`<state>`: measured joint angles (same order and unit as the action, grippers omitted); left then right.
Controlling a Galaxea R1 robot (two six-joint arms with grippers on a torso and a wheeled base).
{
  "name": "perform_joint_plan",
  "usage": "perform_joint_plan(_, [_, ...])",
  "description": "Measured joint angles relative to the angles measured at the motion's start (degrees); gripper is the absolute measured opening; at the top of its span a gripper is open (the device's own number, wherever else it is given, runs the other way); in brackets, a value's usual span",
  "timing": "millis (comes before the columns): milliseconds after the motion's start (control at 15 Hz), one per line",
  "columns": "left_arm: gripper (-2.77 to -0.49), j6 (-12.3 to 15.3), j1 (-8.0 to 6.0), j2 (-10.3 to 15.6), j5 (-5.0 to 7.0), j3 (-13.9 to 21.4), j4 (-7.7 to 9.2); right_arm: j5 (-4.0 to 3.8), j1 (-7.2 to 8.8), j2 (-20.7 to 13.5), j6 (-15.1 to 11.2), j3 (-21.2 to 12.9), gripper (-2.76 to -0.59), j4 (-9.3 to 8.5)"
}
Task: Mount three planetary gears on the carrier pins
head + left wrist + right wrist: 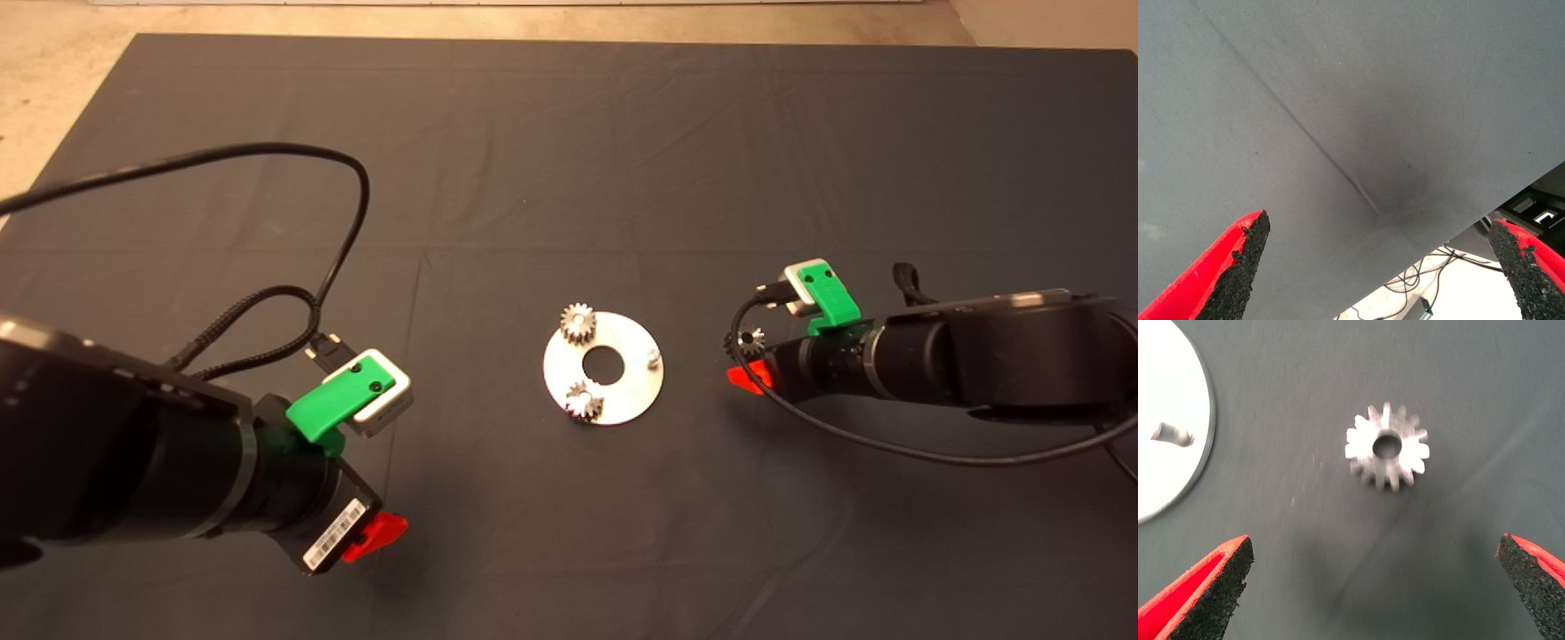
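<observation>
Gears are seen in three places: two silvery gears are seated on pins of the flat silver disc, while a third gear lies flat on the dark mat, apart from the disc's rim. That loose gear is found just ahead of the right gripper, roughly centred between its widely spread red fingers and untouched by either pad. One bare carrier pin is left standing on the disc's side nearest that gripper. The left gripper is held over bare mat, well away from the disc, its fingers likewise spread wide with nothing between them.
</observation>
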<state>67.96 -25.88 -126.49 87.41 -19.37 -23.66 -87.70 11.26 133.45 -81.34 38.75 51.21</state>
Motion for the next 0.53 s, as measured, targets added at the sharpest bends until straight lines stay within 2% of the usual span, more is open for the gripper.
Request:
perform_joint_plan(133, [-0.92,0.0,0.0,-0.02,0.0,0.0,-0.01,0.0,0.0,1.43,0.09,3.7,-0.61,0.02])
perform_joint_plan(267, [-0.92,0.0,0.0,-0.02,0.0,0.0,-0.01,-0.01,0.0,2.5,0.13,5.91,-0.61,0.13])
perform_joint_plan(533, [-0.92,0.01,0.0,-0.02,0.0,0.0,-0.03,0.02,-0.66,3.45,1.18,6.65,-0.61,1.12])
